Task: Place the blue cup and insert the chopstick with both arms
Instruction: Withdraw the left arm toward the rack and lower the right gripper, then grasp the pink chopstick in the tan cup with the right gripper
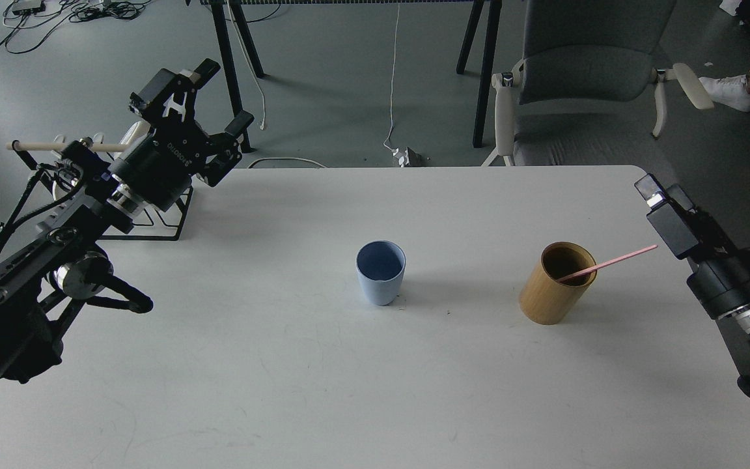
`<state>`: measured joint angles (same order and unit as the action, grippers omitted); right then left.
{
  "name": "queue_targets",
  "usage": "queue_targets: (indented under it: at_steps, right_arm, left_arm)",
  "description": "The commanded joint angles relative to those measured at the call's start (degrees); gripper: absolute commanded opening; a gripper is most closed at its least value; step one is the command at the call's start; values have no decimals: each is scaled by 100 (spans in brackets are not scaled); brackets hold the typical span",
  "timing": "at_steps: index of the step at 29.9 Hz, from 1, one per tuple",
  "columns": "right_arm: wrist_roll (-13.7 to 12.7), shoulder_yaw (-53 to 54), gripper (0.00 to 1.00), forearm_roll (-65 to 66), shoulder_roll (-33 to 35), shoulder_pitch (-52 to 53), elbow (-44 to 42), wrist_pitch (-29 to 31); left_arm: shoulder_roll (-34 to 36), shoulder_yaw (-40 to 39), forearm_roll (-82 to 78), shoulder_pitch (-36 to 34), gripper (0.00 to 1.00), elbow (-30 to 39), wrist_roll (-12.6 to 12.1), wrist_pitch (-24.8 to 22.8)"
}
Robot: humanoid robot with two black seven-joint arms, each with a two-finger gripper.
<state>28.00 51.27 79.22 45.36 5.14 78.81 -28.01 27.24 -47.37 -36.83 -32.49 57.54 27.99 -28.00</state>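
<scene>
The blue cup stands upright and empty at the middle of the white table. The pink chopstick leans in a tan wooden cup to its right, with its free end pointing right. My left gripper is open and empty, raised over the table's far left corner, far from both cups. My right gripper is at the table's right edge, just right of the chopstick's free end and apart from it. Its fingers are wide apart and hold nothing.
A black wire rack with a pale wooden dowel stands at the far left corner behind my left arm. A grey office chair and black table legs stand beyond the far edge.
</scene>
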Motion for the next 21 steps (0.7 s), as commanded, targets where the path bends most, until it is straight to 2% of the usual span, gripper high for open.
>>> queue_targets:
  at_steps: [1, 15, 21]
  right_arm:
    - [0, -3, 91, 15, -1, -110, -50, 1]
    - [0, -240, 90, 524, -501, -207, -788, 1]
    - [0, -451, 80, 542, -634, -154, -876, 1]
  left_arm:
    - [0, 0, -9, 50, 93, -24, 1, 0]
    - [0, 18, -18, 235, 94, -59, 1, 0]
    - [-8, 18, -18, 243, 94, -59, 1, 0]
